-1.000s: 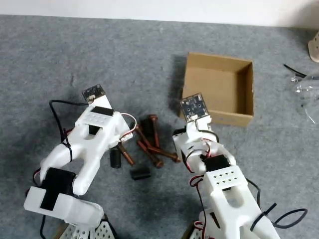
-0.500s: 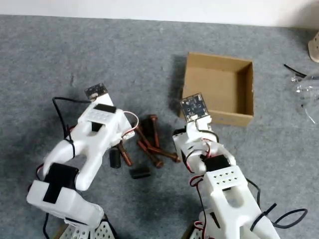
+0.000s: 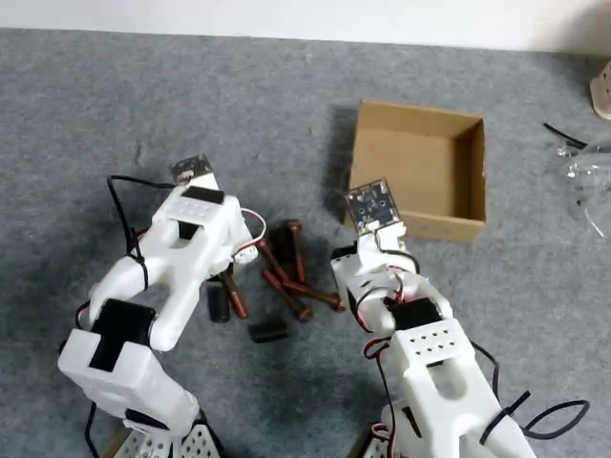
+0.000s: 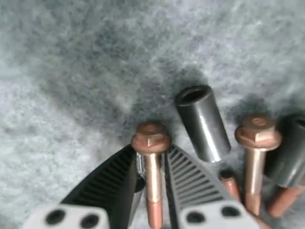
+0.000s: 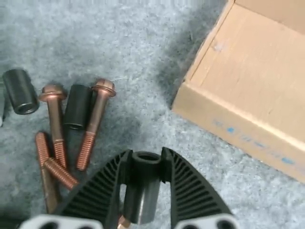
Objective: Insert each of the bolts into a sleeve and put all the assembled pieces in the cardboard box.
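**Both grippers loaded: one bolt, one sleeve**

The left gripper (image 4: pixel 151 152) is closed on a copper-coloured flanged hex bolt (image 4: pixel 153 183). The bolt's long axis runs along the fingers, head just past the tips. The right gripper (image 5: pixel 145 160) is clamped on a dark cylindrical sleeve (image 5: pixel 142 191), open end at the fingertips. In the high view, loose bolts (image 3: pixel 291 277) and spare sleeves (image 3: pixel 269 331) lie at centre frame, with the cardboard box (image 3: pixel 431 227) to their upper right. The blue print (image 5: pixel 228 130) on its wall is too small to read.

White arms (image 3: pixel 181 262), black ribbed tool fingers (image 4: pixel 114 188), black cables (image 3: pixel 114 202).
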Controlling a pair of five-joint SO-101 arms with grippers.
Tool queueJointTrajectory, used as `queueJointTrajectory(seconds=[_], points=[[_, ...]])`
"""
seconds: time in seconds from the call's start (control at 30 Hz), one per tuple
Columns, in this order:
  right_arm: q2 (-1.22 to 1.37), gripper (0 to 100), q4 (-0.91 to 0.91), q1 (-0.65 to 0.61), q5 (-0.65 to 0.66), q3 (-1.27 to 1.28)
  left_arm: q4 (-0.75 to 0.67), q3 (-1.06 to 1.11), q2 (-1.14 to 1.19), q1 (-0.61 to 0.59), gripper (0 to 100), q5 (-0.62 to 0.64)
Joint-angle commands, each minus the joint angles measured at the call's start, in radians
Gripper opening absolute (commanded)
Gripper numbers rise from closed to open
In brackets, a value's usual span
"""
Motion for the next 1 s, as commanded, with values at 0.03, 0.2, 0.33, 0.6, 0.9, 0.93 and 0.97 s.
queueJointTrajectory(seconds=[0.03, 0.2, 0.33, 0.6, 0.9, 0.93, 0.97], points=[[-0.03, 0.3, -0.033, 0.012, 0.011, -0.007, 0.025, 0.027, -0.108, -0.035, 0, -0.061], [-0.03, 0.3, -0.033, 0.012, 0.008, -0.007, 0.021, 0.162, -0.338, -0.031, 0, -0.064], [-0.03, 0.4, -0.033, 0.012, 0.005, -0.007, -0.068, 0.311, -0.555, -0.036, 0, -0.064], [-0.03, 0.4, -0.033, 0.01, 0.003, -0.007, -0.166, 0.562, -0.97, -0.036, 0, -0.064], [-0.03, 0.4, -0.033, 0.01, 0.003, -0.007, -0.267, 0.803, -1.399, -0.036, 0, -0.064], [-0.03, 0.4, -0.033, 0.01, 0.003, -0.007, -0.275, 0.831, -1.451, -0.036, 1, -0.064], [-0.03, 0.4, -0.033, 0.01, 0.003, -0.007, -0.281, 0.857, -1.501, -0.036, 1, -0.064]])
